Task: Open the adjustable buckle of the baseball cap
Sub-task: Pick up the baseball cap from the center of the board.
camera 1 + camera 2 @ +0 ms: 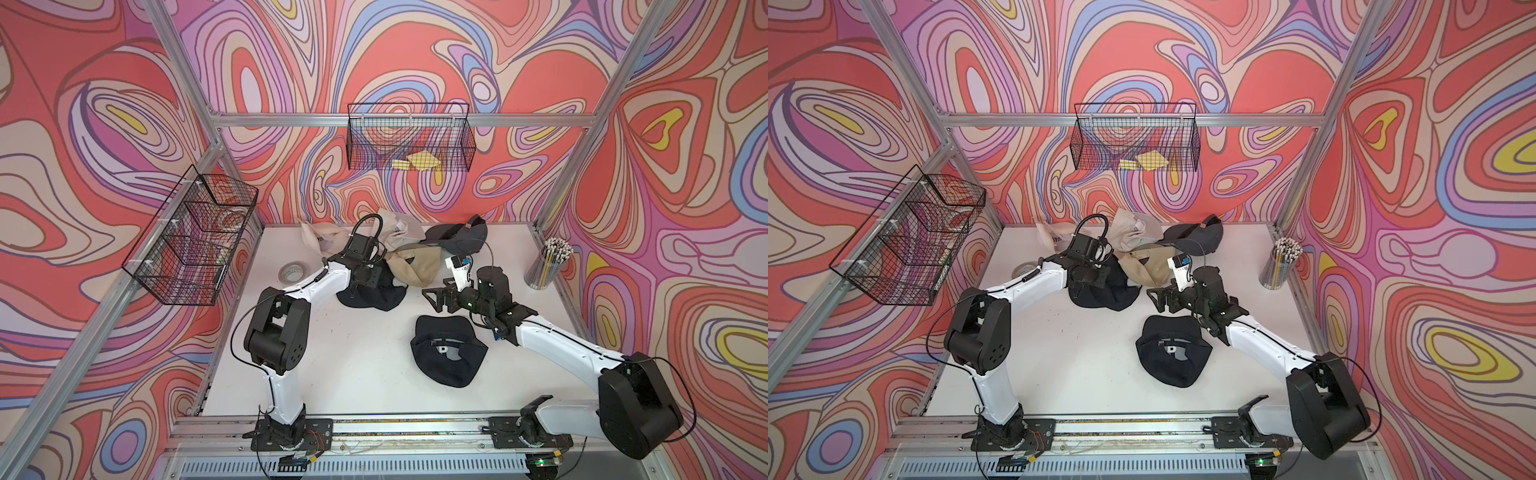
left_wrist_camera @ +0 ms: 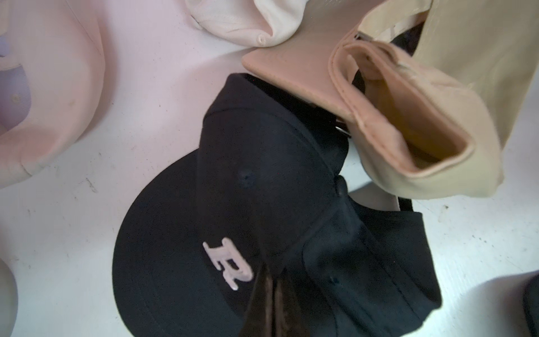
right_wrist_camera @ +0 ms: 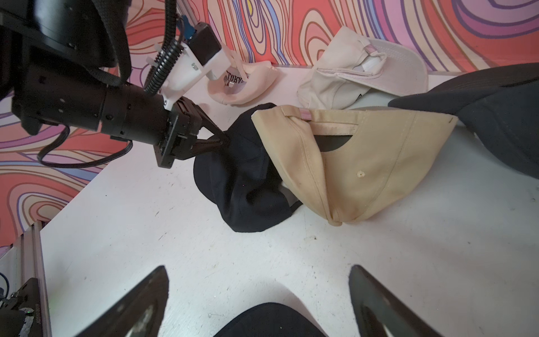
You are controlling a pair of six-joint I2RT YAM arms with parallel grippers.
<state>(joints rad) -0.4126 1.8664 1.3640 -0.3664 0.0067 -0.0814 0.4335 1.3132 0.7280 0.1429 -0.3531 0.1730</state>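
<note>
A navy baseball cap (image 2: 239,181) with a pale letter R on its front lies on the white table (image 1: 332,357), partly under a tan cap (image 2: 408,122). My left gripper (image 2: 271,291) is shut on a fold of the navy cap's crown fabric, as the right wrist view also shows (image 3: 224,141). In both top views the left wrist hides that grip on the baseball cap (image 1: 374,297) (image 1: 1104,297). A small metal buckle (image 2: 342,131) peeks out at the navy cap's back edge, under the tan cap. My right gripper (image 3: 259,267) (image 1: 434,297) is open over bare table, holding nothing.
A second navy cap (image 1: 449,353) lies upside down in front of the right gripper. Cream (image 1: 395,232), pink (image 1: 320,239) and dark grey (image 1: 461,237) caps crowd the back. A tape roll (image 1: 293,272) lies at the left; a pencil cup (image 1: 546,262) stands at the right.
</note>
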